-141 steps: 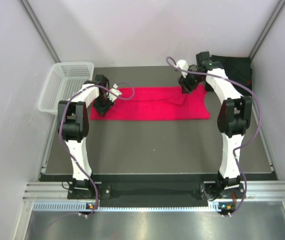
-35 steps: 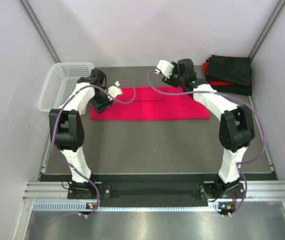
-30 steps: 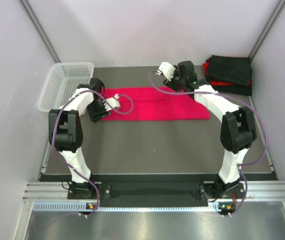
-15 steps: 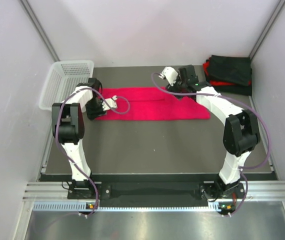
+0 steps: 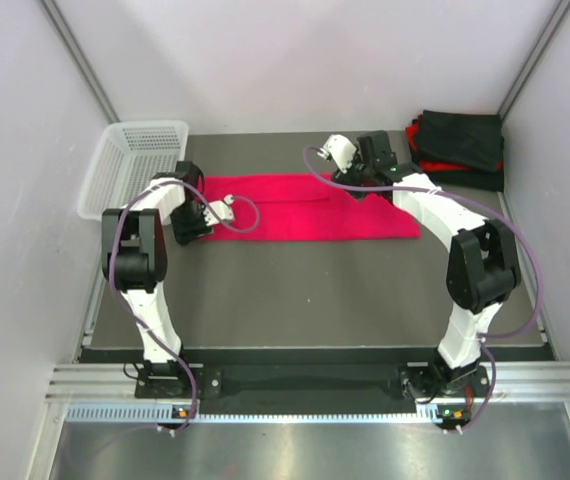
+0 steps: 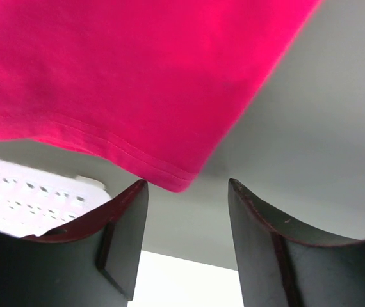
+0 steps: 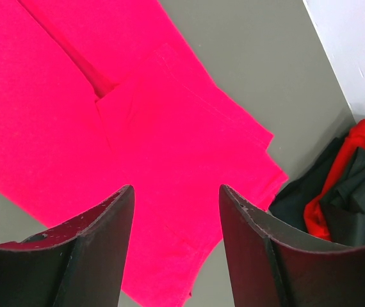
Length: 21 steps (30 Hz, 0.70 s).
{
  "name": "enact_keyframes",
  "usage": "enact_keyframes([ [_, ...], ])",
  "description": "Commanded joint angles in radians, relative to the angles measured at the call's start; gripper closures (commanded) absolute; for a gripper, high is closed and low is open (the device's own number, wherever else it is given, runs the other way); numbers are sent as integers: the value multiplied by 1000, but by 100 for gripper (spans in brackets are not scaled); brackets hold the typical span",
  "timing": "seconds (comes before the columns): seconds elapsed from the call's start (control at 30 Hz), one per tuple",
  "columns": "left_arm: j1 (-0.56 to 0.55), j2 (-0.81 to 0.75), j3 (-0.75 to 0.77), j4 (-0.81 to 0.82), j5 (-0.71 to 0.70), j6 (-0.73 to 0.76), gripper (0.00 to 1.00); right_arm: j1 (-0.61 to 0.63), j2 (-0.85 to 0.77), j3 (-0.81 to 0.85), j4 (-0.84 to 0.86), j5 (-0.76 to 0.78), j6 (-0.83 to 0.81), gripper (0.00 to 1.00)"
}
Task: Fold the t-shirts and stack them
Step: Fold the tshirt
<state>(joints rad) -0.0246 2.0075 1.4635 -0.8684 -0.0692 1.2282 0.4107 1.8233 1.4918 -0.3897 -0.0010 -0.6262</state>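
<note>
So, roughly midway — red t-shirt lies in a long folded strip across the table, not yet folded short or stacked on the black t-shirts far right. My left gripper at its left corner, right gripper above its right part — both open, empty

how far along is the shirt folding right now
Done: a pile of folded shirts, mostly dark, sits at the far right corner. In hand: the red t-shirt lies on the table folded into a long band, with the left gripper open at its left corner and the right gripper open above it. Left: fold the band shorter and set it on the pile.
</note>
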Motion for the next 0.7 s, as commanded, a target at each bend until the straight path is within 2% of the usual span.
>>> enact_keyframes([
  [0.0, -8, -108, -61, 92, -4, -12, 41, 7, -21, 18, 25, -27, 17, 44],
  [0.17, -29, -128, -74, 115, -14, -36, 41, 8, -27, 7, 28, -37, 20, 44],
  [0.67, -43, -10, -15, 83, -17, -44, 47, 8, -38, -21, 25, -21, 8, 44],
])
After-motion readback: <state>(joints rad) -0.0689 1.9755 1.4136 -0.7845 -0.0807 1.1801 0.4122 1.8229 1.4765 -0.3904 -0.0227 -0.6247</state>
